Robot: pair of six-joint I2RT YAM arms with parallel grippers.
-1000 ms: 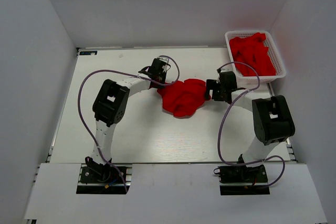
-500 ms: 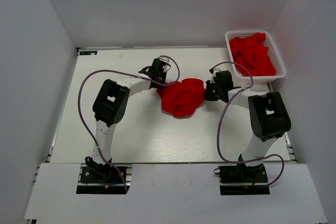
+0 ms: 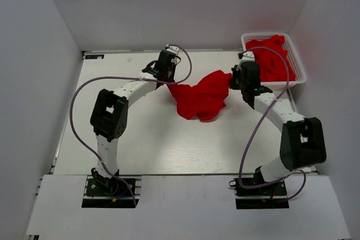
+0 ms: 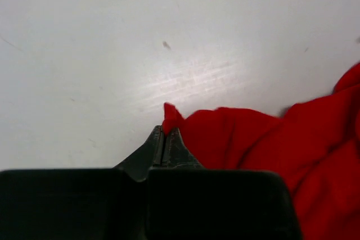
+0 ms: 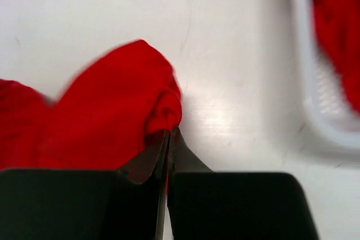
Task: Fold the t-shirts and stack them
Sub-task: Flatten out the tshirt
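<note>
The white-and-black jointed left arm [image 3: 121, 96] rose from its near base, bent at the elbow and reached far and rightward. Its black two-finger left gripper [image 4: 165, 133] had its jaws pressed together, pinching a corner of the bright red soft cloth t-shirt [image 3: 199, 99]. The matching right arm [image 3: 275, 111] bent at its elbow near the right edge and stretched far and leftward. The black two-finger right gripper [image 5: 168, 134] was likewise clamped tight on a bunched edge of the same t-shirt. The two grippers stood well apart, fingertips pointing toward each other.
</note>
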